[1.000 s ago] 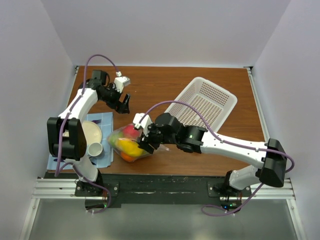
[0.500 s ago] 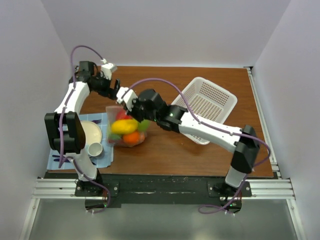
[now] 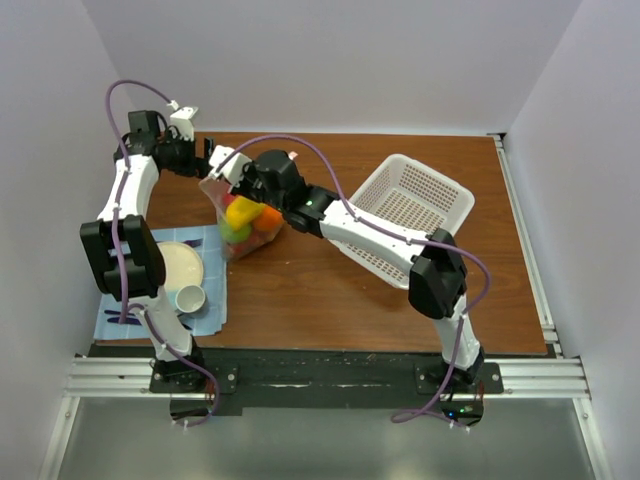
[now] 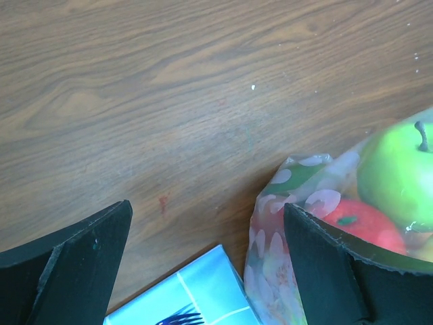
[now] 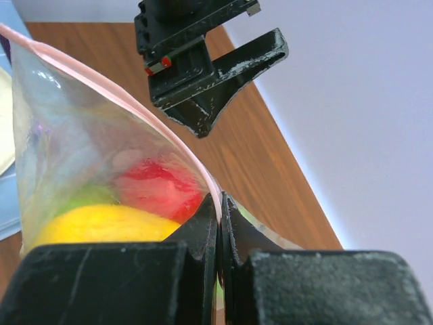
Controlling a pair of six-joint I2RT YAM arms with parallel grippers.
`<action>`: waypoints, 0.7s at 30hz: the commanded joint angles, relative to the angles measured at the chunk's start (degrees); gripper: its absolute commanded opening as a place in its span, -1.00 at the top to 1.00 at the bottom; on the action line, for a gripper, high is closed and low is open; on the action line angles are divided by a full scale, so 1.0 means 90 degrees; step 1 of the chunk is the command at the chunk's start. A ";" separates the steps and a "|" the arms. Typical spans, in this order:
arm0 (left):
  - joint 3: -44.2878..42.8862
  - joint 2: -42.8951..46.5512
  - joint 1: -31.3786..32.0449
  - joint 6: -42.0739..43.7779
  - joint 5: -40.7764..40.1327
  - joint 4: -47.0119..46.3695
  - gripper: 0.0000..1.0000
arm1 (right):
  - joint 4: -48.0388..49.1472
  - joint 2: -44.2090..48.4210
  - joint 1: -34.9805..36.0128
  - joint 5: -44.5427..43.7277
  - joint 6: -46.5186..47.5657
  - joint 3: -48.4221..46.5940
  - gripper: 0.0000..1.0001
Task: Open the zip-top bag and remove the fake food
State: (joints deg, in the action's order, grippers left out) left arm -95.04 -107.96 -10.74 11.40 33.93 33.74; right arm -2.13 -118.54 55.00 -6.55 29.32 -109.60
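left wrist view: flower-printed zip-top bag (image 4: 292,203) beside blue mat (image 4: 197,292), marking unreadable.

A brown wooden table (image 3: 400,300) with a visible grain is carrying everything here. A white mesh basket (image 3: 425,200) is lying directly on it at the far right, turned at an angle to the table edges. A light blue mat (image 3: 212,315) is lying flat at the near left corner. It is bearing a beige plate (image 3: 178,265) and a white cup (image 3: 190,298), so these two are not touching the wood itself. Between mat and basket, the zip-top bag (image 3: 245,220) is standing tilted over the wood, just beside the mat's far corner. I cannot tell if its lower end is resting on the table.
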 commanded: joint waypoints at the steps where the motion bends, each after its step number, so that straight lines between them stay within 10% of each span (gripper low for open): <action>1: -0.0055 -0.0016 0.0012 -0.0124 0.0350 -0.0184 -0.99 | 0.0803 0.0972 0.0216 -0.0249 -0.0102 0.0993 1.00; 11: 0.1358 0.0491 0.0743 0.0813 0.0098 0.0265 -0.99 | -0.0505 0.3053 0.1339 0.0278 -0.2075 0.4820 0.95; 21: 0.2396 0.0921 0.1476 0.1107 -0.0108 0.0285 -1.00 | -0.0379 0.3308 0.1555 0.0005 -0.3004 0.6455 0.86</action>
State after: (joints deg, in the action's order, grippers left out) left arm -75.13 -103.02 0.84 19.11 33.15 36.73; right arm -7.49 -90.04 69.04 -4.82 6.83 -54.50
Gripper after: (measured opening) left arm 0.996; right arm 0.067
